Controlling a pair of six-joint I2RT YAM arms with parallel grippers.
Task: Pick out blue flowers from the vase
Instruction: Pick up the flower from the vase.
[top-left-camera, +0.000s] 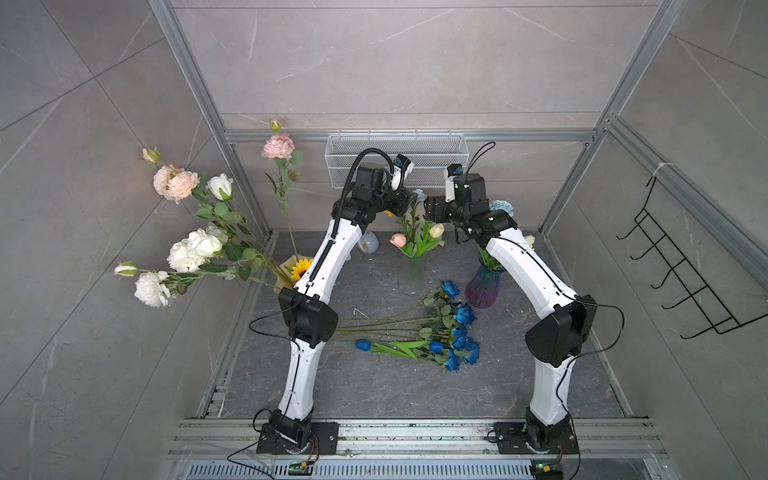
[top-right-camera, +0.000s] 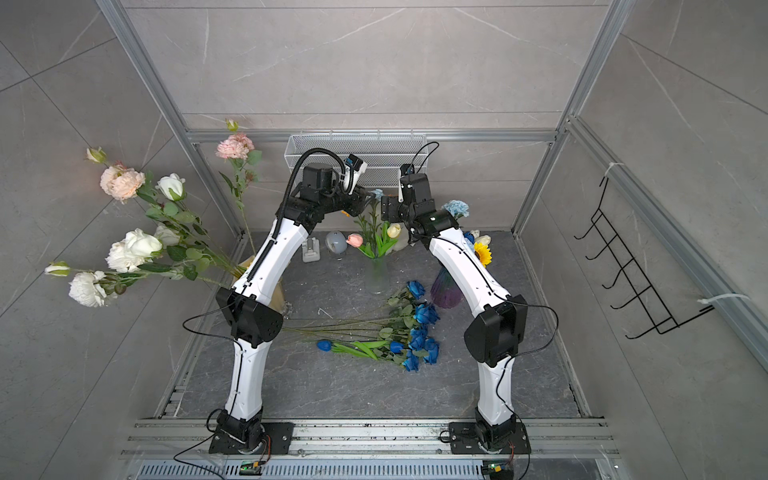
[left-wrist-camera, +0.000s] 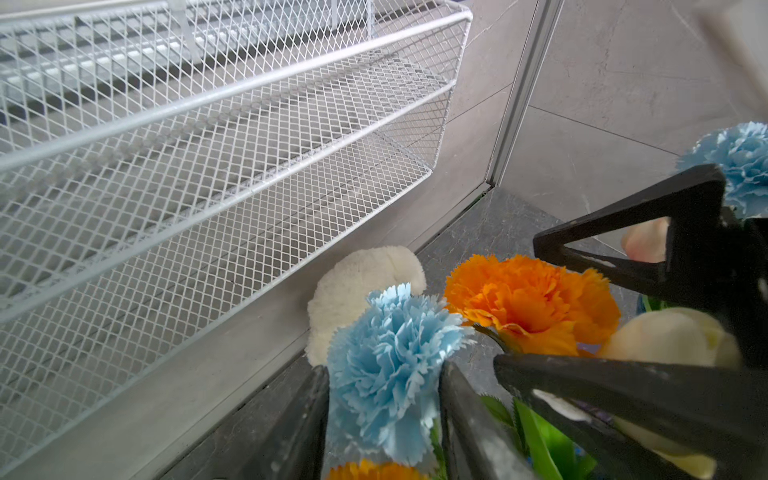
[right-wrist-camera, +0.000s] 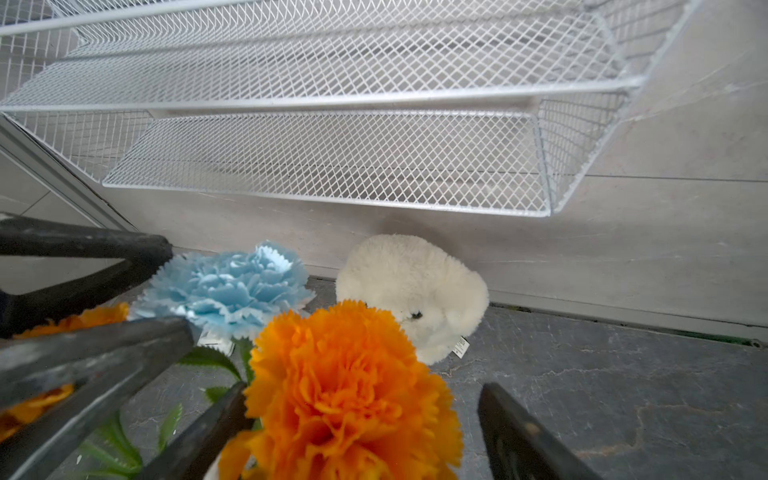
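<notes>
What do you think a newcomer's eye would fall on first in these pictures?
Probably the heap of deep blue flowers lying in the middle of the dark table. Next comes the big spray of white and peach blooms leaning out past the frame on the robot's left, seen in both top views. Up close, a pale blue carnation sits between the fingers of the left gripper, beside an orange carnation.

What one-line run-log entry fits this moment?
left gripper: jaws flanking pale sky-blue ruffled carnation, grip unclear | right gripper: open, by orange ruffled carnation | deep blue roses and tulips: lying on dark grey table
</notes>
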